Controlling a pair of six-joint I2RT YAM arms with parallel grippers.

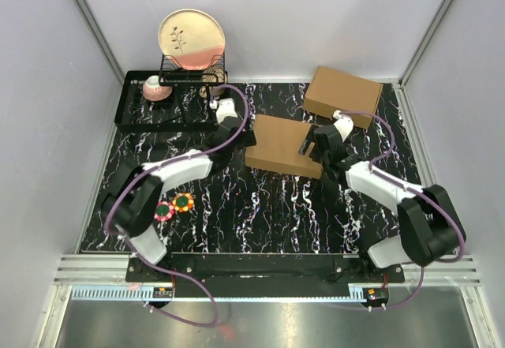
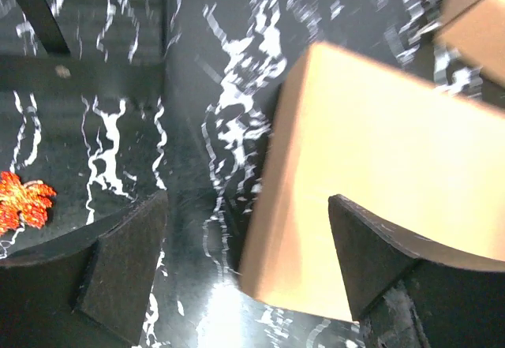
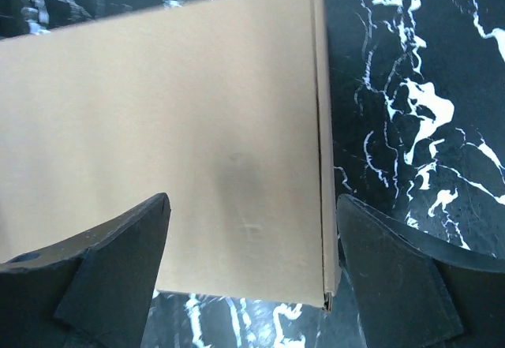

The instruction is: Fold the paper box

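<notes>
Brown corrugated cardboard makes up both boxes on the table. The paper box (image 1: 278, 144) is a shallow, plain rectangular mailer, closed up with its lid flat. It lies at the middle of the black, white-veined marble-patterned mat (image 1: 260, 214), between the two arms. The second brown cardboard box (image 1: 343, 95), similar in size and also closed, sits farther back and to the right, apart from the first.

There are two grippers, one at each end of the paper box. The left gripper (image 2: 246, 273) has its jaws spread wide. The box's left edge lies between them, and the dark, matte, wedge-shaped pads (image 2: 126, 265) pinch nothing. The right gripper (image 3: 252, 277) is likewise spread wide above the box's right end. A smooth lid panel and one folded side seam show under it, and nothing is held.

At the far left is one black wire dish rack (image 1: 126, 115). It holds one round cream plate (image 1: 192, 36), stood upright, with a pink lower band and a leaf sprig. It also holds one small pink cup (image 1: 155, 89). Two small flower-shaped pieces lie side by side on the mat near the left arm, one red (image 1: 164, 211) and one orange with a green centre (image 1: 184, 201).
</notes>
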